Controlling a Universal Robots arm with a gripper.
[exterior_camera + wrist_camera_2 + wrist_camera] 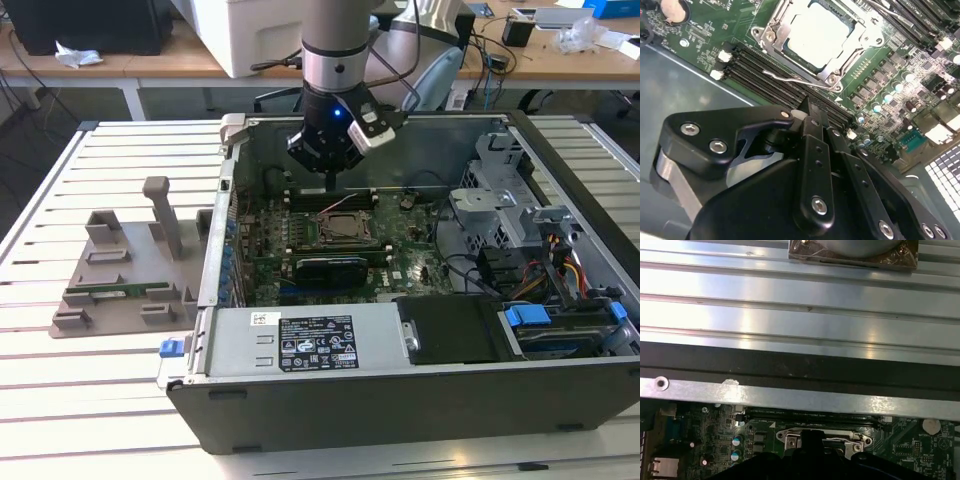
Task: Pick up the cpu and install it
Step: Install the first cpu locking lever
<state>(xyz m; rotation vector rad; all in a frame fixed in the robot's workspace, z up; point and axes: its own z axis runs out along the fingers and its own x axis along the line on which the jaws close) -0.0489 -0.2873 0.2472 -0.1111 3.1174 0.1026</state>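
Behind your work area you have wooden desks with cables and boxes, and in front of them a slatted metal table (60,330) carrying an open computer case (400,400) lying on its side. On the exterior view's left of the case you can see a grey fixture tray (120,270) with upright posts, holding a long thin green memory stick (115,292) along its near edge. Your arm reaches down into the case from above, and the claw (330,180) hangs just over the motherboard (400,270), above the memory slots at the far side of the socket. The cpu (817,35) already lies flat inside the socket frame (790,50) in the second wrist view, its pale silvery top facing up, with the metal bracket around it and the thin wire lever running along the near edge of the frame. In that same view you see the claw's black fingers (812,145) drawn close together, with nothing between them, their tips hovering over the dark memory slots (765,75) just beside the socket and apart from the chip. In the first wrist view the socket frame (822,437) shows just past the dark claw body, with the case's metal wall (800,395) and the table slats beyond. Inside the case, on the exterior view's right, you have the drive cage (500,200) and a bundle of coloured wires (570,270).
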